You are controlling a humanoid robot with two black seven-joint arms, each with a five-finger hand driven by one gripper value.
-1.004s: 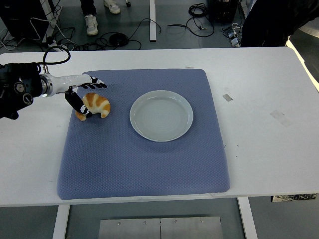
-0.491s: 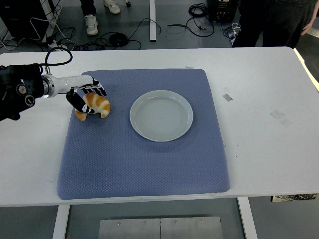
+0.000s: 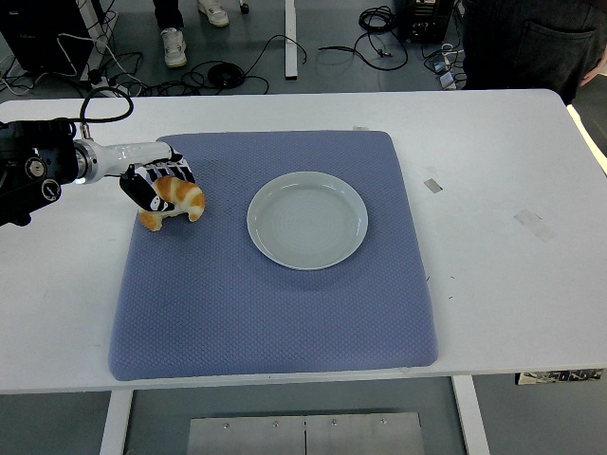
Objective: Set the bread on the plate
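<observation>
The bread point(image 3: 176, 200), a golden croissant, is at the left side of the blue mat point(image 3: 275, 322). My left hand point(image 3: 157, 184) comes in from the left edge and its fingers are curled around the bread, holding it on the mat. The white round plate point(image 3: 307, 219) sits empty at the mat's middle, to the right of the bread. My right arm is out of view.
The white table point(image 3: 512, 246) extends bare to the right of the mat, with small tape marks point(image 3: 433, 185). A person in dark clothes point(image 3: 531, 43) stands beyond the table's far right. Cables lie on the floor behind.
My left hand's fingers have closed from spread above the bread to curled around it. The bread has shifted slightly left.
</observation>
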